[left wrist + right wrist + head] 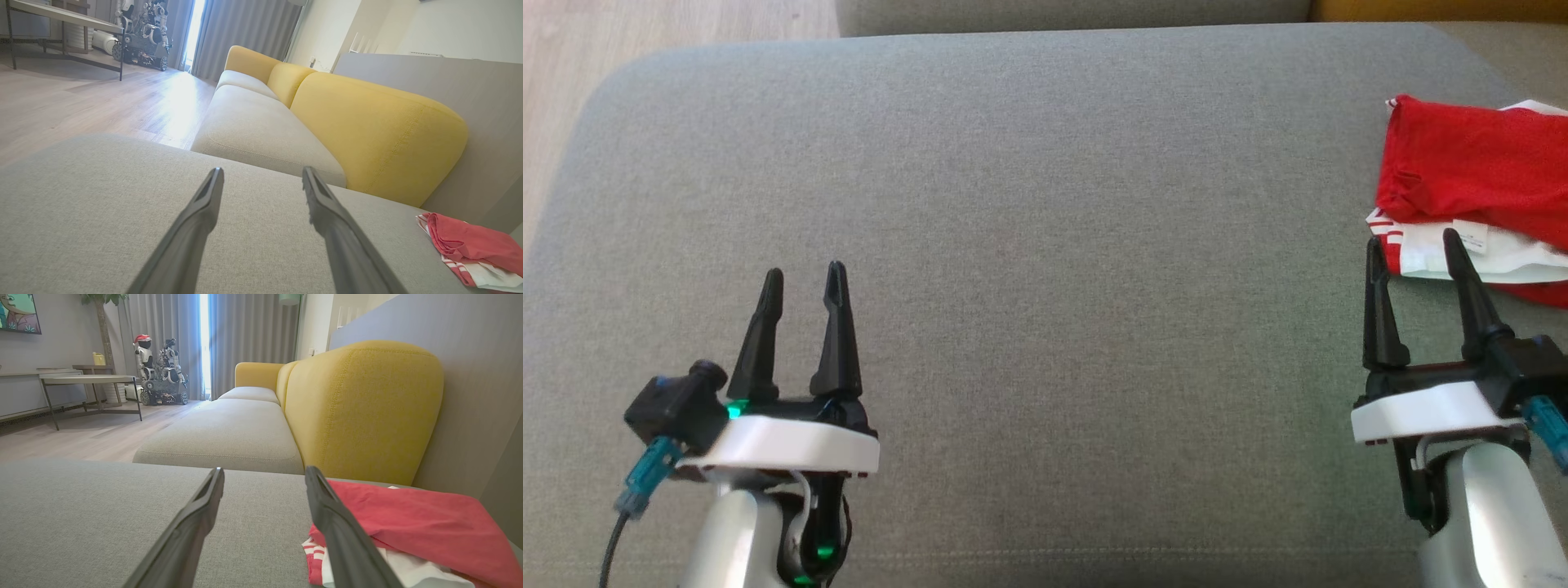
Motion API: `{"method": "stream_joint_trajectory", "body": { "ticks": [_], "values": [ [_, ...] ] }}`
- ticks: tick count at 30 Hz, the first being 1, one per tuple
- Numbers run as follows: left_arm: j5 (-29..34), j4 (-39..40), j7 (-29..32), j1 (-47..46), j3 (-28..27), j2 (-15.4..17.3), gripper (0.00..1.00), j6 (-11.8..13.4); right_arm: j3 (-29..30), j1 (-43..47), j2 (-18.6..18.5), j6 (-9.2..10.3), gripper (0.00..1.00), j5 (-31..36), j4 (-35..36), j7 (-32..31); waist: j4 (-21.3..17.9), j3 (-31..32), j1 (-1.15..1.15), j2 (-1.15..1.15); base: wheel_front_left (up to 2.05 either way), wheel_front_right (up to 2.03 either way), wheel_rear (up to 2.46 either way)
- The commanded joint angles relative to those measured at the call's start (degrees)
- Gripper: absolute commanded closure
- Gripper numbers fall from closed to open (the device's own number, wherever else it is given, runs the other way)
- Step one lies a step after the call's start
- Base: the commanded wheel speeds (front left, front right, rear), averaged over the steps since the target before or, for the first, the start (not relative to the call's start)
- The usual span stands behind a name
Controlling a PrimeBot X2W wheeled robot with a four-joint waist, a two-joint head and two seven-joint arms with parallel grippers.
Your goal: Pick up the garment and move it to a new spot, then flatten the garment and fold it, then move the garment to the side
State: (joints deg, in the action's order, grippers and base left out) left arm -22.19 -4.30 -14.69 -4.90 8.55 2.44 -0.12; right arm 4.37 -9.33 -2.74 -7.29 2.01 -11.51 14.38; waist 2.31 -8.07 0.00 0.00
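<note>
Frankly, my left fingers [837,343] and right fingers [1468,286] stood apart, empty, and the right, so near the garment [1478,175], could have dragged it off the cushion [1013,204].

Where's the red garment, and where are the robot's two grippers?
red garment [1478,171], head view, on its red top layer.
left gripper [805,271], head view, midway between its fingertips.
right gripper [1412,237], head view, midway between its fingertips.

Seat before me: grey fabric cushion [1045,204].
Backrest: yellow [363,408], upholstered.
Floor: pale wood [81,98].
Far end I see: table [90,379], wheeled robot [163,392], grey curtains [249,335].
</note>
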Motion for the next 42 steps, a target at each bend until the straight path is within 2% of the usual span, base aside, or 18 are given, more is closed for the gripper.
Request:
{"method": "stream_joint_trajectory", "body": {
  "ticks": [1,9,13,18,32,41,42],
  "values": [
    [0.50,2.48,-0.31,-1.49,-1.86,0.43,0.00,0.41,-1.49,-0.58,-0.15,-0.20,0.00,-0.16,2.66,0.61,-0.02,0.18,0.00,0.00,0.00,0.00,0.00],
    [-1.70,1.17,-0.31,-0.79,-2.17,0.43,0.00,-1.36,-1.71,-0.21,-0.14,-0.20,0.00,-0.25,3.40,0.62,0.06,0.51,0.00,0.00,0.00,0.00,0.00],
    [-3.65,2.38,-0.31,-0.58,-3.06,0.43,0.00,-3.15,-2.04,-0.15,-0.14,-0.20,0.00,-0.57,3.41,0.62,0.07,0.50,0.00,0.00,0.00,0.00,0.00],
    [-3.27,2.40,-0.31,-0.04,-4.00,0.43,0.00,-3.31,-2.23,-0.09,-0.14,-0.20,0.00,-0.96,3.45,0.62,0.11,0.56,0.00,0.00,0.00,0.00,0.00],
    [-7.47,3.51,-0.31,0.56,-5.32,0.43,0.00,-5.39,-2.65,0.13,-0.14,-0.20,0.00,-1.29,3.55,0.62,0.33,1.26,0.00,0.00,0.00,0.00,0.00],
    [-8.18,3.70,-0.31,0.85,-6.80,0.43,0.00,-5.56,-3.13,0.24,-0.14,-0.20,0.00,-1.68,3.12,0.62,0.35,1.58,0.00,0.00,0.00,0.00,0.00],
    [-8.14,1.52,0.00,2.29,-4.36,-0.03,1.00,-5.44,-1.78,0.67,0.03,0.00,1.00,-1.36,1.25,-0.02,0.35,1.60,0.00,0.00,0.00,0.00,0.00]
  ]
}}
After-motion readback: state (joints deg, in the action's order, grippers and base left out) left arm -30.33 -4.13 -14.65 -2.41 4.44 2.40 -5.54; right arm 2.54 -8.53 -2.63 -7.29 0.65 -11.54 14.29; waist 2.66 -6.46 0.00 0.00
